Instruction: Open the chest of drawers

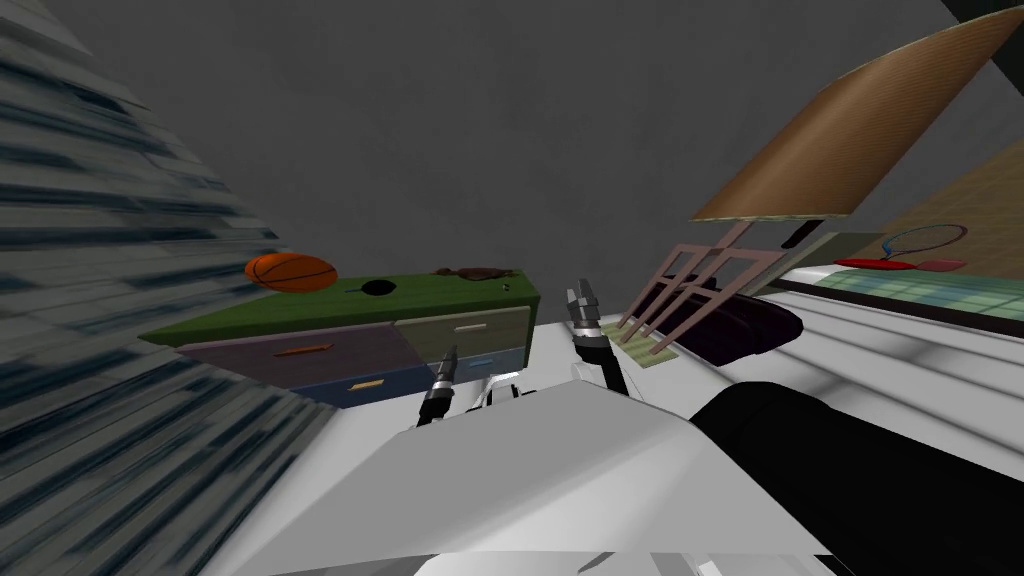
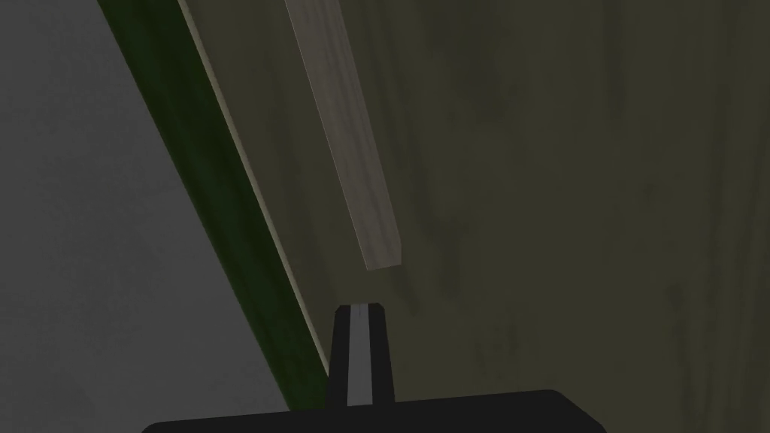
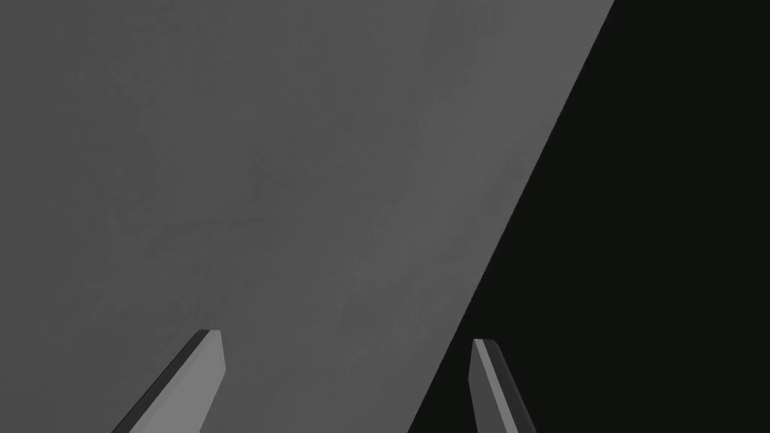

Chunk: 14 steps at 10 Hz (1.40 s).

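The chest of drawers [image 1: 300, 312] has a green top and stands low against the grey wall. Its fronts are purple, olive and blue, all flush. My left gripper [image 1: 449, 352] hangs before the olive drawer [image 1: 465, 335]. In the left wrist view that gripper [image 2: 359, 308] is shut with nothing in it. Its tip is just short of the end of the drawer's pale bar handle [image 2: 346, 143], without touching it. The green top edge [image 2: 203, 173] runs alongside. My right gripper [image 1: 581, 290] is raised to the right of the chest, and its fingers [image 3: 207, 368] stand open and empty.
An orange basketball [image 1: 290, 272], a black pan [image 1: 377, 288] and a brown object [image 1: 475, 271] lie on the chest's top. A floor lamp with a pinkish slatted frame [image 1: 690, 290] and a brown shade stands to the right. A striped wall [image 1: 90, 300] lies close on the left.
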Available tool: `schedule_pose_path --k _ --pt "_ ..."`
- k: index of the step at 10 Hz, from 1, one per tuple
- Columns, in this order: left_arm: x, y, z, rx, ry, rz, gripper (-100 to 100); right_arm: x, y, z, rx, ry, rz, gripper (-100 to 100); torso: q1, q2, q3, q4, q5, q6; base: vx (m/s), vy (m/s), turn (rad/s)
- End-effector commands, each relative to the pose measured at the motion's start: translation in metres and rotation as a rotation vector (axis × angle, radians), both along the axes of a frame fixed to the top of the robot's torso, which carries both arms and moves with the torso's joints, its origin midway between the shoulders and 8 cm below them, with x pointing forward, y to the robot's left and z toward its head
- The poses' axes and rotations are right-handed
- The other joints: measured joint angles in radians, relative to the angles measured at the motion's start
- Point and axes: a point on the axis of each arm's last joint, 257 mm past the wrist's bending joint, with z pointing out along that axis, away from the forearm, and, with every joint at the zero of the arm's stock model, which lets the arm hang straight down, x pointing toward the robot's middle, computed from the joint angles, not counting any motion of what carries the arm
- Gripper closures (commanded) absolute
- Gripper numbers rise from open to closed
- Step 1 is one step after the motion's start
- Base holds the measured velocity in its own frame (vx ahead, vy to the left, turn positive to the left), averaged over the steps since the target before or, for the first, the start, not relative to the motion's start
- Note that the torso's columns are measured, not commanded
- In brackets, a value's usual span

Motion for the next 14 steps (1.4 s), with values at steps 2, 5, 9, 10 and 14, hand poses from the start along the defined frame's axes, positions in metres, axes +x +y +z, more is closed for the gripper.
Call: schedule_pose_path --k 2,5,9,10,14 --pt "0.004 0.008 -0.001 0.028 0.006 -0.003 -100 0.000 0.000 0.000 0.000 0.000 0.000 0 -0.003 -0.013 -0.008 -0.003 -0.001 0.000 0.114 -0.015 -0.018" --pt "0.007 0.009 -0.003 0.031 0.012 0.000 -100 0.000 0.000 0.000 0.000 0.000 0.000 0 -0.002 -0.002 -0.001 0.000 0.000 0.000 0.143 -0.007 -0.009" --pt "0.007 0.009 0.002 0.032 0.012 -0.003 100 0.000 0.000 0.000 0.000 0.000 0.000 0 -0.002 0.003 0.002 0.001 -0.001 0.000 0.007 -0.003 0.004" --pt "0.007 0.008 0.003 0.032 0.013 -0.004 100 0.000 0.000 0.000 0.000 0.000 0.000 0 -0.002 0.007 0.004 0.002 -0.001 0.000 -0.201 0.004 0.027" --pt "0.006 0.008 0.000 0.022 0.017 -0.002 -100 0.000 0.000 0.000 0.000 0.000 0.000 0 -0.002 -0.007 -0.004 -0.002 -0.001 0.000 -0.094 0.003 0.003"
